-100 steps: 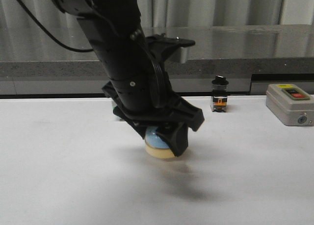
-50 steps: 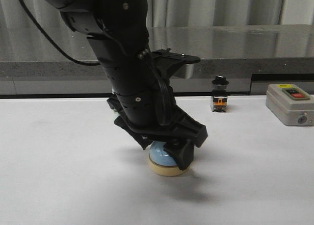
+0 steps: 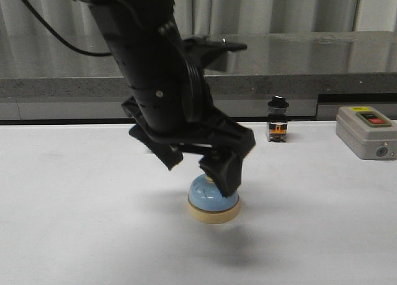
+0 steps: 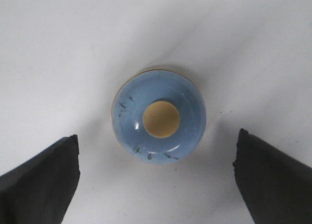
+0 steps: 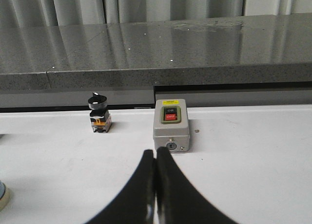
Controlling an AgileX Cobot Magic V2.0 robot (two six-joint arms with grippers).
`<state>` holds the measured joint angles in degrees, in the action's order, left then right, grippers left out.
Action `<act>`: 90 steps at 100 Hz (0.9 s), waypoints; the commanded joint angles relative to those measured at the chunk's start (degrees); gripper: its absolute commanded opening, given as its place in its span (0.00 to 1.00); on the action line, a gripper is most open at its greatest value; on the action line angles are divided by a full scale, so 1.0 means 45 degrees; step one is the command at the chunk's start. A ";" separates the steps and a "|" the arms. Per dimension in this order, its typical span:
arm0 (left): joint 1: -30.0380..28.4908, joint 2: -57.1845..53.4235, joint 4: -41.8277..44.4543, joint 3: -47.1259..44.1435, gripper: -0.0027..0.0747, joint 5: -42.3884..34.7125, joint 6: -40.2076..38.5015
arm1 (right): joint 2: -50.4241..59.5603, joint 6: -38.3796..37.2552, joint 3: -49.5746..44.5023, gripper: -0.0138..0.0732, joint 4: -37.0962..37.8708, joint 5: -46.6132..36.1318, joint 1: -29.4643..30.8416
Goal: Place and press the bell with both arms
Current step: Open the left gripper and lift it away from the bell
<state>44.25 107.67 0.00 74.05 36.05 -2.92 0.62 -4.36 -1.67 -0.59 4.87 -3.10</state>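
The light-blue bell point(image 3: 213, 201) with its cream base stands upright on the white table, near the middle. My left gripper point(image 3: 198, 173) hangs just above it, open, with one finger on each side and neither touching it. In the left wrist view the bell point(image 4: 159, 117) is seen from above with its cream button in the centre, and the left gripper point(image 4: 157, 151) has its black fingertips point(image 4: 53, 170) spread wide apart. My right gripper point(image 5: 155, 153) is shut and empty, well above the table, pointing at the grey switch box. A sliver of the bell point(image 5: 2, 197) shows at that view's edge.
A black-capped switch point(image 3: 277, 119) stands at the back of the table, also in the right wrist view point(image 5: 99, 112). A grey on/off switch box point(image 3: 367, 131) sits at the back right, well ahead of the right gripper point(image 5: 170, 124). A grey counter ledge point(image 3: 310, 80) runs behind the table.
My left gripper carried the bell a little to the right, set it on the table, then opened and rose slightly. The bell now stands free.
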 commanded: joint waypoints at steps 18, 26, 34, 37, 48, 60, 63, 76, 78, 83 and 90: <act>-0.1858 -0.3276 -0.0071 -0.1531 0.84 -0.0748 -0.0195 | 0.0235 0.0037 0.0252 0.09 0.0132 -0.1015 0.0038; -0.2786 -0.4270 -0.0071 -0.2407 0.84 -0.1441 -0.0487 | 0.0235 0.0037 0.0252 0.09 0.0132 -0.1015 0.0038; -0.3656 -0.5245 -0.0253 -0.3418 0.84 -0.2198 -0.0533 | 0.0235 0.0037 0.0252 0.09 0.0132 -0.1015 0.0038; -0.3983 -0.5717 -0.0426 -0.3749 0.84 -0.2490 -0.0533 | 0.0235 0.0037 0.0252 0.09 0.0132 -0.1015 0.0038; -0.5123 -0.7174 -0.0646 -0.5042 0.84 -0.3560 -0.0533 | 0.0235 0.0037 0.0252 0.09 0.0132 -0.1015 0.0038; -0.5967 -0.8946 -0.0646 -0.6283 0.84 -0.4579 -0.0533 | 0.0235 0.0037 0.0252 0.09 0.0132 -0.1015 0.0038; -0.6096 -0.9480 -0.0646 -0.6567 0.84 -0.4809 -0.0533 | 0.0235 0.0037 0.0252 0.09 0.0132 -0.1015 0.0038; -0.6320 -1.1540 -0.0646 -0.7860 0.84 -0.5879 -0.0533 | 0.0235 0.0037 0.0252 0.09 0.0132 -0.1015 0.0038; -0.6320 -1.1744 -0.0646 -0.7976 0.83 -0.5970 -0.0533 | 0.0235 0.0037 0.0252 0.09 0.0132 -0.1015 0.0038; -0.6320 -1.2458 -0.0646 -0.8351 0.83 -0.6229 -0.0533 | 0.0235 0.0037 0.0252 0.09 0.0132 -0.1015 0.0038; -0.6320 -1.3467 -0.0646 -0.8890 0.79 -0.6477 -0.0533 | 0.0235 0.0037 0.0252 0.09 0.0132 -0.1015 0.0038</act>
<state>15.97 52.37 -2.24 34.97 13.06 -4.66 0.62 -4.36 -1.67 -0.59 4.87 -3.10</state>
